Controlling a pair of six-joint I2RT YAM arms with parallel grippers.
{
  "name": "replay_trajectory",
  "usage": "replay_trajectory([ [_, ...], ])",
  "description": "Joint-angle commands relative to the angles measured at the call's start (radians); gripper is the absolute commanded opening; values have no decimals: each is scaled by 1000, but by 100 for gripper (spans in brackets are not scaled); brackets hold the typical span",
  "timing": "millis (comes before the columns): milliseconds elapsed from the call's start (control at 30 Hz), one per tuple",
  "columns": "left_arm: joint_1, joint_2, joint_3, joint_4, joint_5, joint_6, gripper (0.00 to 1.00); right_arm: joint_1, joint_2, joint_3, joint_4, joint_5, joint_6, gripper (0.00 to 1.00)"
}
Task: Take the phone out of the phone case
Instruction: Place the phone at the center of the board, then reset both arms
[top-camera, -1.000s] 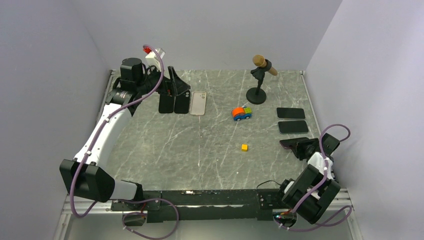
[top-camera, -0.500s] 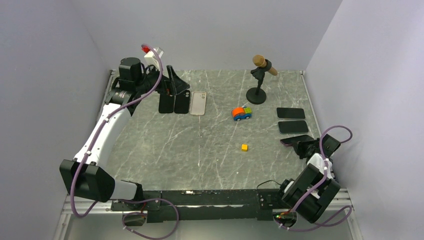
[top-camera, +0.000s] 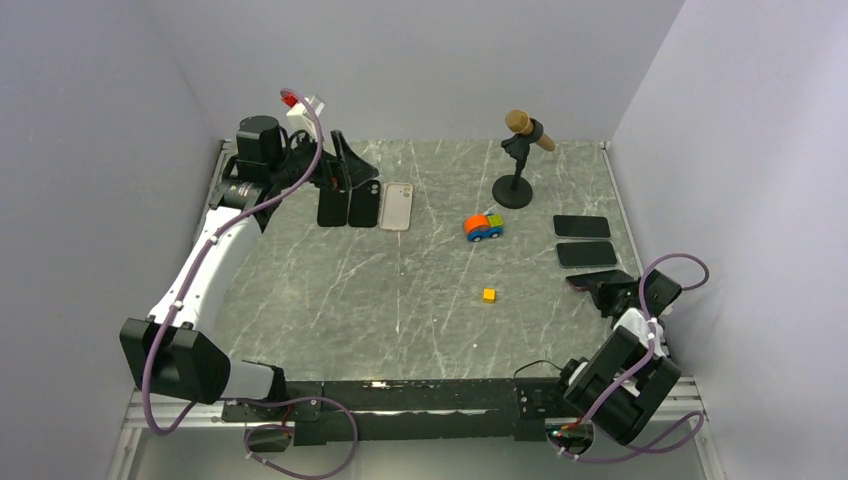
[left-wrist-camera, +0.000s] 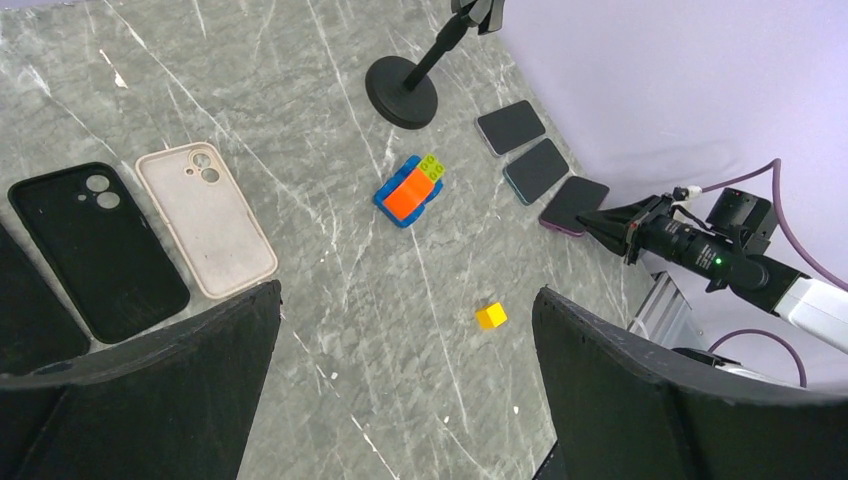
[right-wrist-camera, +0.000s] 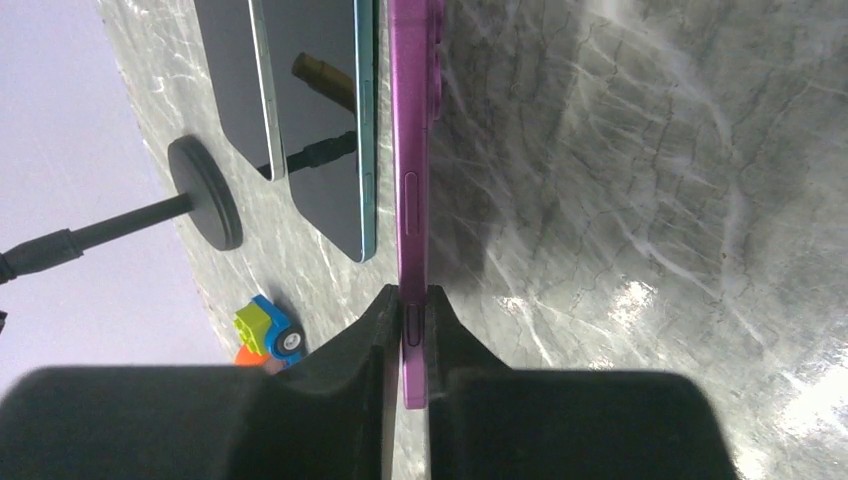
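My right gripper (top-camera: 607, 291) is shut on the edge of a purple phone (top-camera: 582, 281) and holds it low over the table at the right, beside two dark phones (top-camera: 586, 254) lying flat. In the right wrist view the jaws (right-wrist-camera: 412, 318) pinch the purple phone (right-wrist-camera: 410, 180) edge-on. My left gripper (top-camera: 347, 172) is open and empty above the far left, over a black case (left-wrist-camera: 97, 250) and a beige case (left-wrist-camera: 205, 217). The cases also show in the top view (top-camera: 397, 206). In the left wrist view the open gripper (left-wrist-camera: 407, 292) frames bare table.
A microphone on a round stand (top-camera: 515, 160) is at the back. A toy car (top-camera: 483, 227) and a small yellow cube (top-camera: 488, 295) lie mid-table. A second black case (top-camera: 333, 207) lies left of the first. Walls close in left, right and back.
My right gripper has carried the purple phone a little to the right and farther back, closer to the two dark phones. The left arm has hardly moved.
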Motion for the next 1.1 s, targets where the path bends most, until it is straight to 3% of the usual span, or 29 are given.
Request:
replay_trajectory([
  [0, 9, -15, -3, 47, 30, -13, 99, -12, 27, 17, -18, 103, -59, 19],
  [233, 11, -18, -9, 59, 40, -26, 99, -12, -74, 85, -260, 113, -164, 74],
  [333, 13, -19, -14, 66, 40, -32, 99, -11, -174, 117, -374, 144, -183, 81],
  [500, 14, -24, -20, 67, 31, -34, 99, 53, -280, 219, -488, 183, -240, 82],
  [800, 3, -38, -12, 29, -47, 18, 100, 848, -155, 477, -469, 506, -254, 85],
  [933, -12, -57, -4, 9, -94, 64, 99, 1118, -102, 593, -437, 630, -313, 89],
  [1067, -13, -98, -21, 42, -86, 61, 99, 1287, -51, 699, -463, 757, -353, 91],
])
